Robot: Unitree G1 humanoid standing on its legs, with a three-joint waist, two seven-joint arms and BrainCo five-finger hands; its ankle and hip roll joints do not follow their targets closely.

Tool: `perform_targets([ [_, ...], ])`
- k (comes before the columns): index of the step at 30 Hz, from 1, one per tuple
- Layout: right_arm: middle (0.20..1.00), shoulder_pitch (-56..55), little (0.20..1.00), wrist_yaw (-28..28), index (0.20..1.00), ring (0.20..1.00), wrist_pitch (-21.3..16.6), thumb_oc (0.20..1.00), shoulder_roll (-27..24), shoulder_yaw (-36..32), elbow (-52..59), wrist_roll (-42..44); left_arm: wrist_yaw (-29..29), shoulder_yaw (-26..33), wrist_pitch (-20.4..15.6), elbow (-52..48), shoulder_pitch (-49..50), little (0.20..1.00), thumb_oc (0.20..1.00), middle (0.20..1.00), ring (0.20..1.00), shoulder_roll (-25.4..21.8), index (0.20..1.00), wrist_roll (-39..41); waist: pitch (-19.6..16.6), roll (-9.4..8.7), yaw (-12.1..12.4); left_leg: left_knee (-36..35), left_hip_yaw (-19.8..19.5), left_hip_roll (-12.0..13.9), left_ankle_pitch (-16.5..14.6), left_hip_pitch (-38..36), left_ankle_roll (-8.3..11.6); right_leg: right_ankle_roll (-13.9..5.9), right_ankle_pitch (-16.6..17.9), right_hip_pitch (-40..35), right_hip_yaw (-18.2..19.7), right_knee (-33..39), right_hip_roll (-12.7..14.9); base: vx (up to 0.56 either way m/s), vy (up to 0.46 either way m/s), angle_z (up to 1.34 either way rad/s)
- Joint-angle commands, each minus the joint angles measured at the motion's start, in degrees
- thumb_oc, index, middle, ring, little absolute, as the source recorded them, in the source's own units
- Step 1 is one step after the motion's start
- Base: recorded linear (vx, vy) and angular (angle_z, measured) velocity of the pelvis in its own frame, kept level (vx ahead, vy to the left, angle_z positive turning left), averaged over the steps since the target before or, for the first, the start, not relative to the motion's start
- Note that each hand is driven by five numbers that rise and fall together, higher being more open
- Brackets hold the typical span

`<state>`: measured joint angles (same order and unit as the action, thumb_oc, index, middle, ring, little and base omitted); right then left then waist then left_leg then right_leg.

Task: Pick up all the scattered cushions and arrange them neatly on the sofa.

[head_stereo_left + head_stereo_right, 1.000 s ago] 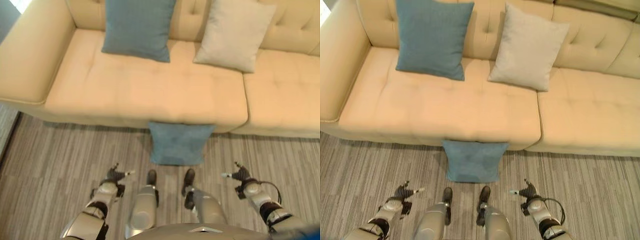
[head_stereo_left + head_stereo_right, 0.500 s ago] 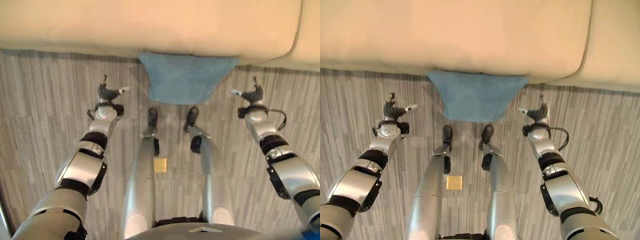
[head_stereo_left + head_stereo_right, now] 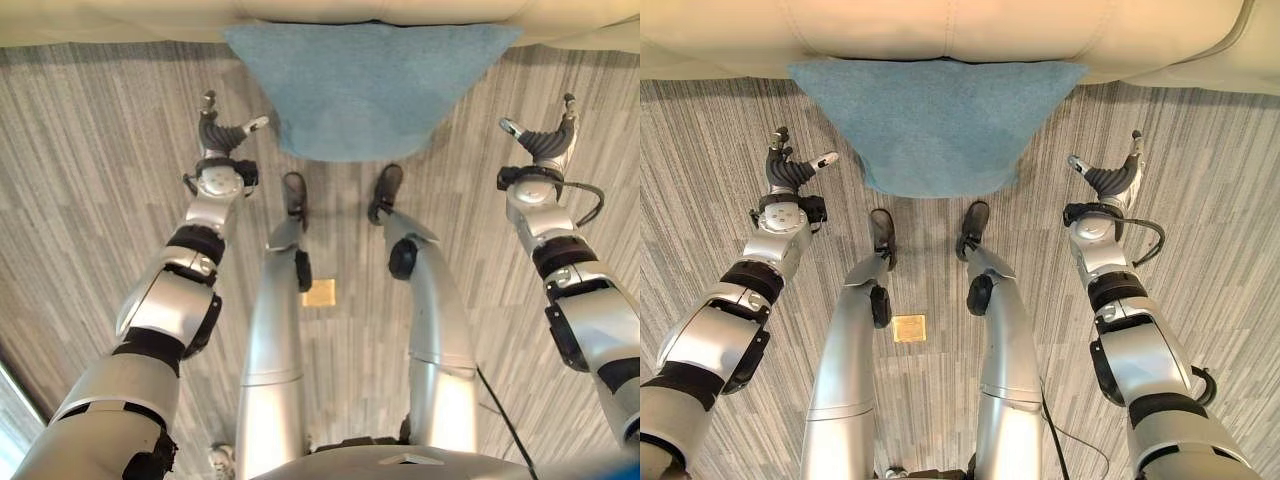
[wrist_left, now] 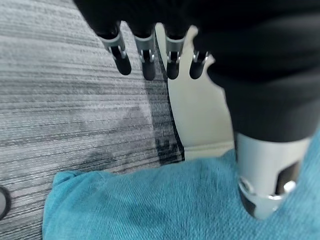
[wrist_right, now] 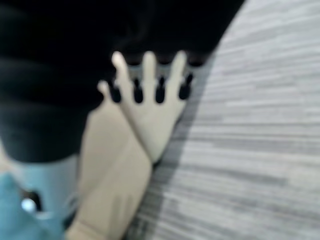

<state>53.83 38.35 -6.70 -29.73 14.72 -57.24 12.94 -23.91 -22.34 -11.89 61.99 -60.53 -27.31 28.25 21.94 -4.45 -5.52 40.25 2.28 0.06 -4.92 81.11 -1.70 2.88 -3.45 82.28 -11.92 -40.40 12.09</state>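
Left hand [image 3: 790, 172] low over floor [image 3: 700, 160], just left of blue cushion [image 3: 935, 120] — fingers relaxed, thumb out, empty. Cushion on floor against sofa [image 3: 940, 30] front, far edge touching it. Right hand [image 3: 1108, 180] just right, splayed, empty. Best closing both inward on opposite side edges evenly — pinching deep, lifting level.

The floor [image 3: 90, 180] is covered in grey, finely striped material, probably carpet or plank flooring; the grain runs in long streaks, with blocks laid all the same way. A small square yellowish patch [image 3: 320, 292] lies on it. Along the far edge stands the front of a cream upholstered sofa [image 3: 940, 30], with a seam between two seat cushions at its right. Even, soft light falls over everything, and a bright strip [image 3: 12, 425] shows at the near left corner.
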Motion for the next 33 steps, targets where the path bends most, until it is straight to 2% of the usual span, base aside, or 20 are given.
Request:
perform_targets([
  [1,1.000,-1.99,1.000,0.00,1.000,1.000,-1.68,1.000,-1.24,1.77,-0.34,1.21,0.37,2.37,-2.18,1.22,0.70,1.000,1.000,1.000,1.000,-0.14,1.000,3.66,-4.69,1.80,-1.08,-1.11,0.35,-0.91,-7.15,-1.03,-2.77,-3.83,-5.90,-2.77,3.04,2.36,-2.28,0.00,0.000,0.00],
  [3,1.000,-0.57,1.000,-0.54,1.000,1.000,-1.82,1.000,-0.97,2.72,-0.69,1.75,0.93,2.04,-2.19,1.09,-0.74,1.000,1.000,1.000,1.000,-0.59,1.000,4.47,-5.66,1.92,-1.29,0.44,0.46,-0.82,-7.10,2.03,-3.13,-3.57,-6.10,0.29,3.11,0.88,-2.12,0.04,-0.024,-0.01],
  [4,1.000,-0.66,1.000,-0.54,1.000,1.000,-1.82,1.000,-0.96,2.79,-0.70,1.75,0.94,2.06,-2.19,1.10,-0.62,1.000,1.000,1.000,1.000,-0.55,1.000,4.47,-5.20,1.79,-1.24,-0.69,0.37,-0.81,-7.06,0.47,-2.83,-3.87,-5.97,-1.11,3.25,1.83,-2.34,0.07,-0.020,-0.01],
  [5,1.000,0.63,1.000,-1.03,1.000,1.000,-1.96,1.000,-1.09,3.51,-1.08,2.04,1.09,1.61,-2.36,1.10,-2.17,1.000,1.000,1.000,1.000,-1.03,1.000,4.60,-5.93,1.90,-1.36,0.64,0.58,-0.80,-6.99,3.02,-3.12,-3.80,-5.99,1.60,3.41,0.45,-2.25,0.04,-0.011,-0.03],
  [9,1.000,2.50,1.000,-1.96,1.000,1.000,-2.47,1.000,-0.86,4.66,-0.48,2.83,1.43,0.84,-2.52,0.79,-3.97,1.000,1.000,1.000,1.000,-0.98,1.000,5.26,-5.83,1.63,-1.36,-0.67,0.63,-0.94,-6.85,2.33,-2.84,-4.23,-5.82,1.39,3.75,1.23,-2.62,0.02,-0.013,-0.03],
  [13,1.000,4.97,1.000,-2.93,1.000,1.000,-2.85,1.000,-0.45,6.13,0.44,3.84,2.17,0.64,-3.47,-1.41,-5.56,1.000,1.000,1.000,1.000,-0.67,1.000,7.50,-6.71,1.82,-1.53,0.00,0.52,-1.02,-6.34,5.18,-2.94,-4.07,-5.70,4.14,3.66,0.46,-2.35,0.01,-0.004,0.00],
  [16,1.000,6.70,1.000,-2.96,1.000,1.000,-3.02,1.000,0.00,7.12,0.89,4.09,2.27,-0.52,-4.17,-4.38,-5.88,1.000,1.000,1.000,1.000,0.87,1.000,7.99,-6.30,1.99,-1.20,-1.63,0.28,-1.28,-5.87,4.22,-2.51,-4.53,-5.52,3.51,3.98,1.20,-2.52,0.00,0.000,0.00],
  [17,1.000,7.92,1.000,-2.99,1.000,1.000,-2.79,1.000,0.29,7.64,0.54,4.00,2.58,-1.13,-4.16,-5.09,-6.17,1.000,1.000,1.000,1.000,1.90,1.000,8.18,-7.09,2.30,-1.08,-0.73,0.29,-1.60,-5.66,6.06,-2.64,-4.14,-5.66,5.49,3.96,0.03,-2.34,0.03,-0.021,0.04],
  [26,1.000,15.25,1.000,-4.55,1.000,1.000,-2.62,1.000,1.92,11.30,-4.02,6.41,2.25,-5.26,-4.76,-7.95,-10.01,1.000,1.000,1.000,1.000,7.75,1.000,7.57,-7.33,3.73,0.43,-1.76,-0.06,-2.77,-4.50,7.80,-2.20,-4.07,-5.96,7.66,4.37,-0.81,-2.05,0.01,-0.015,0.05],
  [33,1.000,19.08,1.000,-5.39,1.000,1.000,-3.19,1.000,4.48,13.39,-3.58,7.42,2.33,-6.59,-5.13,-8.49,-11.63,1.000,1.000,1.000,1.000,9.77,1.000,8.08,-6.86,4.29,1.24,-2.01,-0.20,-2.78,-4.03,7.87,-1.97,-4.10,-5.68,7.66,4.19,-0.70,-2.21,0.00,-0.005,0.00],
])
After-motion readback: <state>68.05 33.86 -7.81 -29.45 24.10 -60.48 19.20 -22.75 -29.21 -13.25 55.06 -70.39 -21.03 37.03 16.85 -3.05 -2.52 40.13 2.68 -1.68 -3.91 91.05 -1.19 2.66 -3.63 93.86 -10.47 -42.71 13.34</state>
